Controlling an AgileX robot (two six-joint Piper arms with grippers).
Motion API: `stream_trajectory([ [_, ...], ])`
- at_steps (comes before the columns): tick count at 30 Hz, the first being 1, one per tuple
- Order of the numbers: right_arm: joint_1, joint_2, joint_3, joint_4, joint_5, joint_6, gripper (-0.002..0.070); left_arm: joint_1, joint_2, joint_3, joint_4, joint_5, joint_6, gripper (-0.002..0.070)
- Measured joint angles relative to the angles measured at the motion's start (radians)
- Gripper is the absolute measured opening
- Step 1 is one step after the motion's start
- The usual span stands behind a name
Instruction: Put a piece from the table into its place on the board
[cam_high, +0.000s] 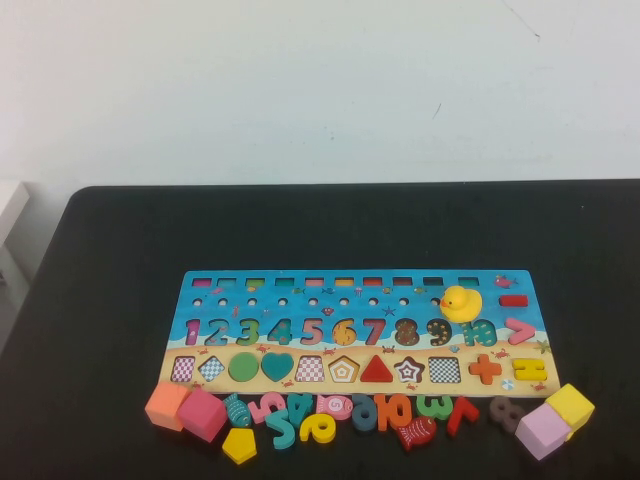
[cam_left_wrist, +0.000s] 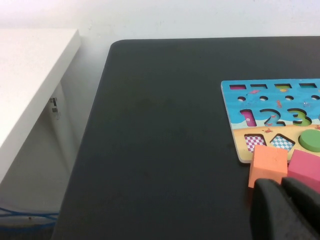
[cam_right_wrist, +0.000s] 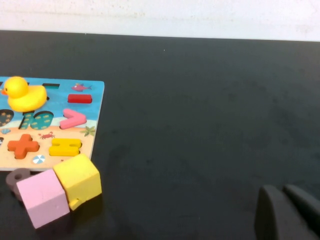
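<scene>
The piece, a small flat yellow pentagon (cam_high: 239, 445), lies on the black table (cam_high: 110, 300) in front of the board's left end, by the red-pink cube (cam_high: 203, 414). The board (cam_high: 200, 297) shows its place, a pentagon recess with nested outlines (cam_high: 344, 369), in the front row of shapes. Neither arm appears in the high view. My left gripper (cam_left_wrist: 283, 184) hovers shut and holding nothing, just before the orange cube (cam_left_wrist: 268, 167). My right gripper (cam_right_wrist: 284, 191) is shut over bare table, to the right of the board (cam_right_wrist: 92, 107). Neither wrist view shows the piece.
Loose numerals and fish pieces (cam_high: 385, 412) line the board's front edge. An orange cube (cam_high: 167, 404) sits at front left, a yellow cube (cam_high: 570, 405) and a lilac cube (cam_high: 543, 431) at front right. A yellow duck (cam_high: 461, 302) stands on the board. A white shelf (cam_left_wrist: 30, 75) stands left of the table.
</scene>
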Motion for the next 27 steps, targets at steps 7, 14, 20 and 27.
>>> stream_trajectory([
  [7,0.000,0.000,0.000,0.000,0.000,0.000,0.0019,-0.033,0.000,0.000,0.000,0.000,0.000,-0.0003],
  [14,0.000,0.000,0.000,0.000,0.000,0.000,0.0019,-0.042,0.000,0.000,0.000,0.000,-0.002,-0.0003],
  [20,0.000,0.000,0.000,0.000,0.000,0.000,0.0019,-0.042,0.000,0.000,0.000,0.000,-0.002,-0.0003],
  [27,0.000,0.000,0.000,0.000,0.000,0.000,0.0019,-0.042,0.000,0.000,0.000,0.000,-0.002,-0.0003],
])
